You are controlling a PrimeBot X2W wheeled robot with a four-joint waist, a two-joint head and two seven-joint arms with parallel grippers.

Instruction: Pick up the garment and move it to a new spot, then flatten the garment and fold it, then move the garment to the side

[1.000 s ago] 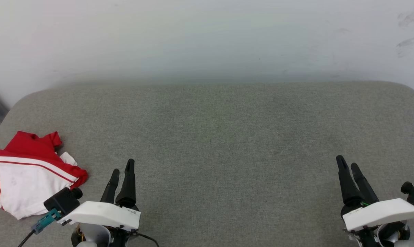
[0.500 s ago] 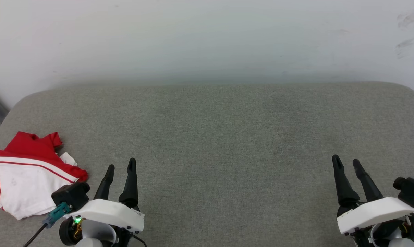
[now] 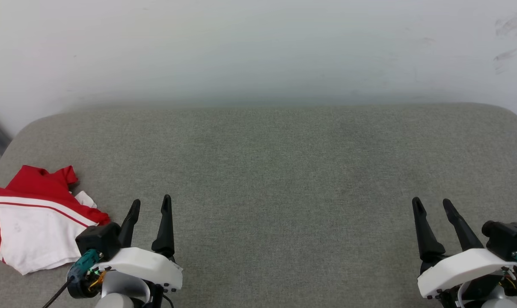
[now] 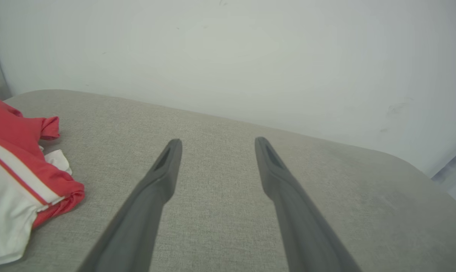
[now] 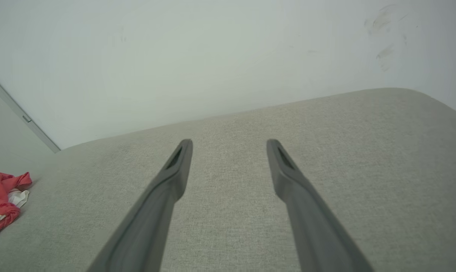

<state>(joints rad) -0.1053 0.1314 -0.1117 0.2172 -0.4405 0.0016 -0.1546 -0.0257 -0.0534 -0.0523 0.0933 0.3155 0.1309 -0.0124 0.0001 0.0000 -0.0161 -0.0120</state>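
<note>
Garment (image 3: 31, 218) bunched, maybe folded, on grey cushion (image 3: 284, 162) far left; left gripper (image 3: 151, 199), right gripper (image 3: 432, 200) spread wide, empty.

Coarse grey woven cloth, matt, over the cushion (image 3: 284, 171). Thin soft cloth, crumpled, on the shirt (image 3: 31, 222). Matt dark plastic fingers (image 4: 164, 177); smooth white plastic shells (image 3: 143, 265); matt painted wall (image 3: 258, 51).

The head camera looks forward and down from high over the grey cushion (image 3: 258, 171) toward the pale wall (image 3: 258, 51); the 2 wrist cameras sit low and near the cushion, facing that wall; all 3 views share the garment (image 3: 36, 222) at left.
</note>
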